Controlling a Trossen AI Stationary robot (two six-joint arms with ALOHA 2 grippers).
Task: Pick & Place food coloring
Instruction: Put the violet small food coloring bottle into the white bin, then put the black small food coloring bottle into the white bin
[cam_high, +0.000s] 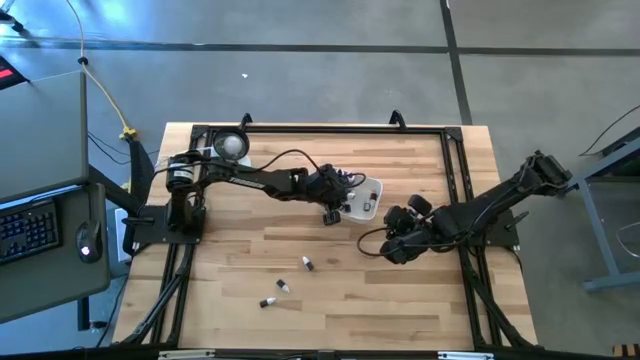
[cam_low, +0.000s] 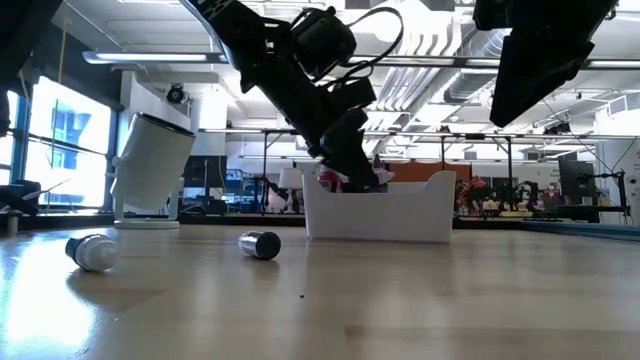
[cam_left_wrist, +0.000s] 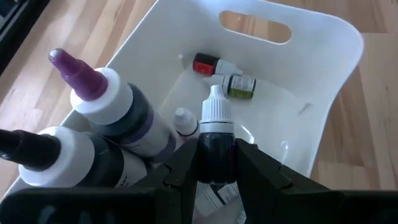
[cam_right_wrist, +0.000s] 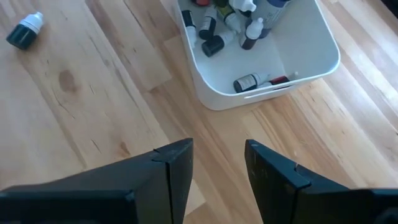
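The food coloring shows as small dropper bottles. Several lie in the white tray (cam_high: 368, 197), among them a red one (cam_left_wrist: 208, 64) and a green one (cam_left_wrist: 240, 86). Three lie on their sides on the table, toward its near edge (cam_high: 308, 263) (cam_high: 283, 286) (cam_high: 266, 301). My left gripper (cam_left_wrist: 216, 163) is over the tray's left end, slanting down into it, shut on a dark bottle with a white cap (cam_left_wrist: 216, 134). My right gripper (cam_right_wrist: 217, 165) hovers open above bare wood just off the tray's near right corner. My left gripper pinches the bottle's dark body (cam_left_wrist: 215, 154) between its two fingers, which lie along the bottle. The white cap (cam_left_wrist: 216, 109) sticks out past the fingertips, toward the tray's floor. The gripper slants down from the table's left. The bottle's bottom end is hidden between the fingers.
Two larger bottles with purple (cam_left_wrist: 115, 106) and dark (cam_left_wrist: 59, 155) tips stand close beside my left fingers in the tray. A white drum-shaped device on a stand sits at the far left corner. Bare wood lies in front of the tray and to its right.
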